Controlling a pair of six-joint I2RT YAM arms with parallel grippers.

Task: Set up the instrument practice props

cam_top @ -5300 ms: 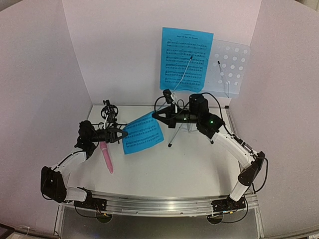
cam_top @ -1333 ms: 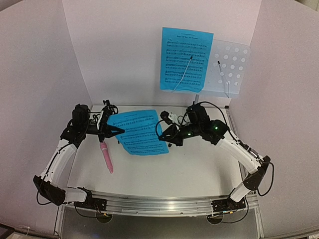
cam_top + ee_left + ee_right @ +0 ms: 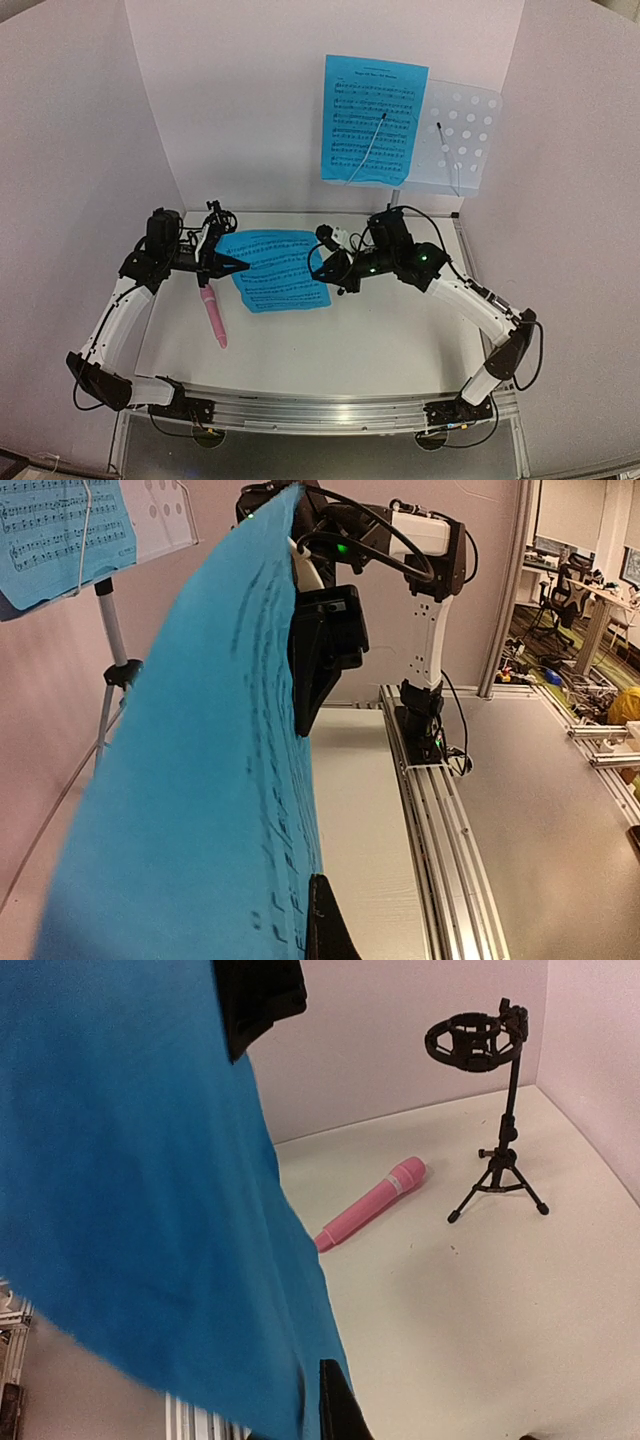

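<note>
A blue sheet-music page (image 3: pixel 278 270) hangs stretched above the table between my two grippers. My left gripper (image 3: pixel 236 264) is shut on its left edge, and in the left wrist view one black finger (image 3: pixel 326 930) presses against the page (image 3: pixel 190 780). My right gripper (image 3: pixel 336 274) is shut on the right edge, where the page (image 3: pixel 140 1180) fills the left part of the right wrist view. Another blue page (image 3: pixel 372 120) rests on the clear music stand (image 3: pixel 462 135) at the back. The pink microphone (image 3: pixel 213 316) lies on the table, and the black tripod mic holder (image 3: pixel 492 1120) stands behind it.
White walls enclose the table on three sides. The stand's silver tripod (image 3: pixel 112 670) rises behind the right arm. The metal rail (image 3: pixel 320 408) carrying both arm bases runs along the near edge.
The left arm kept hold of the page's left edge. The right arm moved a little down with the page's right edge, and the page now hangs flatter.
</note>
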